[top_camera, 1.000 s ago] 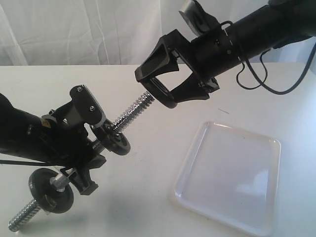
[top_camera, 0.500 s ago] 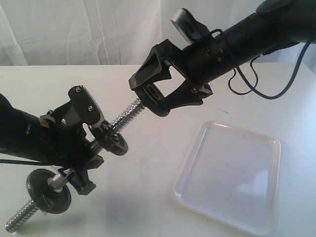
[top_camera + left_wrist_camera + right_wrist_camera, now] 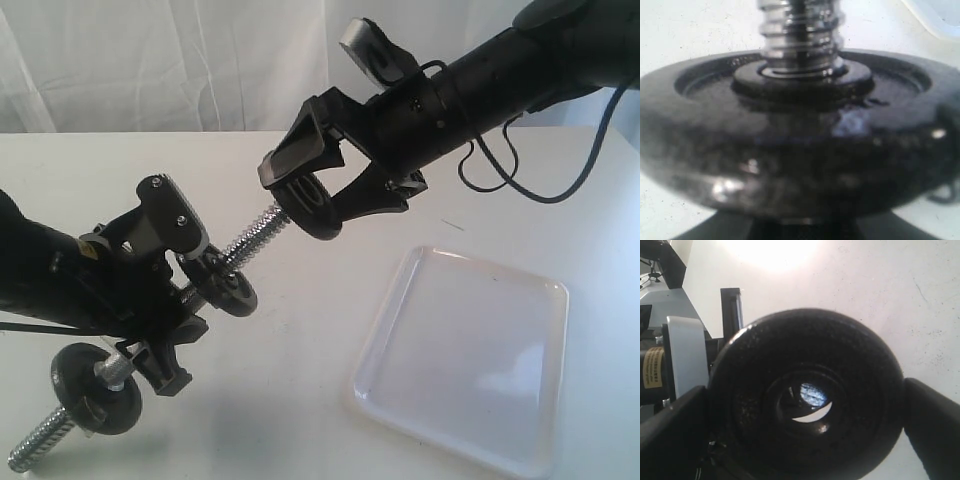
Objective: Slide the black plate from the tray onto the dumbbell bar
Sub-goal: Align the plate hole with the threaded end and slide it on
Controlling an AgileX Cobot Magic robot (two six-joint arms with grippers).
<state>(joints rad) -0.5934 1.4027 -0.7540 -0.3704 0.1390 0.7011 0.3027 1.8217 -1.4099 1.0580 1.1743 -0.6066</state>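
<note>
The black plate hangs in the air with my right gripper shut on its rim, right at the upper threaded tip of the dumbbell bar. In the right wrist view the black plate fills the space between the fingers, and something shiny shows through its centre hole. My left gripper is shut on the bar's middle, holding it tilted. Two other black discs sit on the bar. The left wrist view shows one black disc and the threaded bar. The white tray lies empty.
The tray sits on the white table at the lower right of the exterior view, below my right arm. A white curtain hangs behind the table. A black cable loops under the right arm.
My right gripper has carried the plate left and slightly down, up to the bar's threaded tip. The left arm and the bar have hardly moved.
</note>
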